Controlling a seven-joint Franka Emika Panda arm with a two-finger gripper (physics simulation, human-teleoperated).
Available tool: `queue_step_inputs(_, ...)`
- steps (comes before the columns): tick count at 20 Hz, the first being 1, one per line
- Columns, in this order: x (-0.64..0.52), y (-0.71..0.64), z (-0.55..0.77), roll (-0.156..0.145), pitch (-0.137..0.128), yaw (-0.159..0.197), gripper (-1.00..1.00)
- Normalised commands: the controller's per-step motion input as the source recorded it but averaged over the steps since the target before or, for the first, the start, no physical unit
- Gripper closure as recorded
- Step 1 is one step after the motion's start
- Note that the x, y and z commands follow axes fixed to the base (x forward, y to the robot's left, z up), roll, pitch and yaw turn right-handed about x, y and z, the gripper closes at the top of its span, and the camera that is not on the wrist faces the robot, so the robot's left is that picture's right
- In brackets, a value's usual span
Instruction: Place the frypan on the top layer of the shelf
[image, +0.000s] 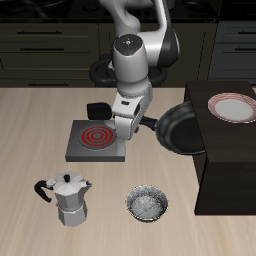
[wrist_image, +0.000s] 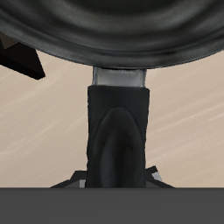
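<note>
The black frypan (image: 181, 126) hangs in the air beside the shelf (image: 226, 160), its rim below the shelf's flat top and partly hidden under the shelf's edge. My gripper (image: 133, 120) is shut on the pan's long handle (wrist_image: 118, 122). In the wrist view the handle runs straight from my gripper (wrist_image: 118, 179) to the round pan body (wrist_image: 112, 31). A dark corner of the shelf (wrist_image: 19, 57) shows beside the pan. My fingertips are mostly hidden by the handle.
A white plate with a red rim (image: 233, 107) lies on the shelf top, farther back. The grey burner plate with red rings (image: 97, 141) sits below my arm. A moka pot (image: 68, 199) and a speckled bowl (image: 148, 205) stand near the table's front edge.
</note>
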Motion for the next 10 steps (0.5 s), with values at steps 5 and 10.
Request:
queue_step_inputs(5, -0.03, 0.36, 0.03, 0.04, -0.003, -0.004, 1.0)
queue_step_inputs(10, -0.01, 0.33, 0.02, 0.036, -0.002, -0.01, 1.0)
